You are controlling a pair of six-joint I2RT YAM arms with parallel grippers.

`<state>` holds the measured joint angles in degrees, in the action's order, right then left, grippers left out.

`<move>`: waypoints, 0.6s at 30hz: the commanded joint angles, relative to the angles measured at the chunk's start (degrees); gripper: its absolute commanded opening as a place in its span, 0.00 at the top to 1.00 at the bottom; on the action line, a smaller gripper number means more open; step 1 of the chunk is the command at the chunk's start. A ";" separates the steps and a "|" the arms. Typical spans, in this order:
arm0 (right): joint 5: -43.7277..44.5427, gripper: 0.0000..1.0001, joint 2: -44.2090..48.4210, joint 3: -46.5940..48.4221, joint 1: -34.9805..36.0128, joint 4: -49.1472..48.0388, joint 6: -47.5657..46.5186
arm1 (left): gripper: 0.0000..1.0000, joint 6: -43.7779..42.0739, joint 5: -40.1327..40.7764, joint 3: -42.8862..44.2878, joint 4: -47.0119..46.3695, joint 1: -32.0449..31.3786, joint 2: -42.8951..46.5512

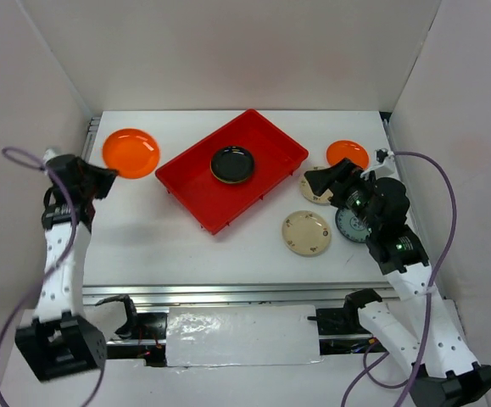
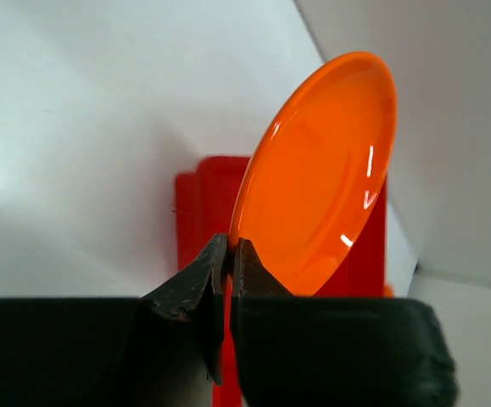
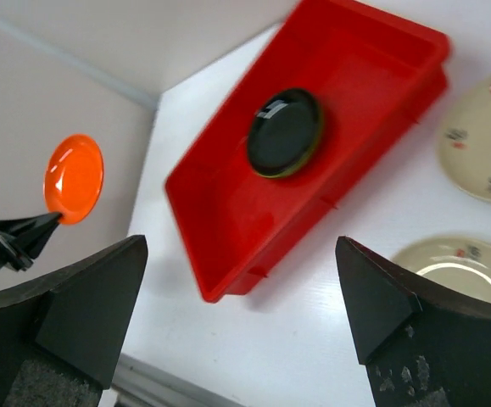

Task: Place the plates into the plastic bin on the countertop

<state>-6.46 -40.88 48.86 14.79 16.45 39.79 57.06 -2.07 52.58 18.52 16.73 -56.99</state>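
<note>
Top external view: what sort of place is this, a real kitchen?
Probably a lab test cell, not a kitchen: bare white walls box in a white tabletop, and robot arms mount on a metal rail.

Six plates show for certain. Two are orange, the left orange plate [image 1: 131,153] and the right orange plate [image 1: 348,154]. One is a black plate [image 1: 231,164]. Two are beige, the near beige plate [image 1: 306,233] and the far beige plate [image 1: 312,186], which is partly covered. One is a dark patterned plate [image 1: 348,224], partly hidden under an arm. In the right wrist view the black plate has a greenish edge, perhaps a seventh plate beneath it; that cannot be told. There is one red bin [image 1: 203,199]. There are two arms, the left arm [image 1: 58,254] and the right arm [image 1: 410,284].
</note>
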 commanded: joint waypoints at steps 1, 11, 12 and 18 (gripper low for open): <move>0.67 0.00 0.45 -3.68 -5.18 2.98 2.57 | 1.00 -5.27 -8.82 6.38 -6.12 -10.27 -13.55; -5.93 0.00 2.21 -8.60 -14.34 3.86 1.61 | 1.00 -8.98 -14.19 33.79 -10.70 -26.13 -49.06; -6.72 0.00 2.21 -8.87 -14.35 3.94 1.43 | 1.00 -8.98 -14.02 34.60 -11.22 -27.53 -50.22; -7.95 0.00 3.79 -9.84 -18.56 5.26 0.03 | 1.00 -9.42 -9.81 41.63 -9.48 -30.79 -58.31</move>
<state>-12.51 -38.94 39.53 -2.59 21.58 41.15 49.23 -12.78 89.82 11.03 -12.91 -113.71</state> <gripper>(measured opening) 0.998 0.166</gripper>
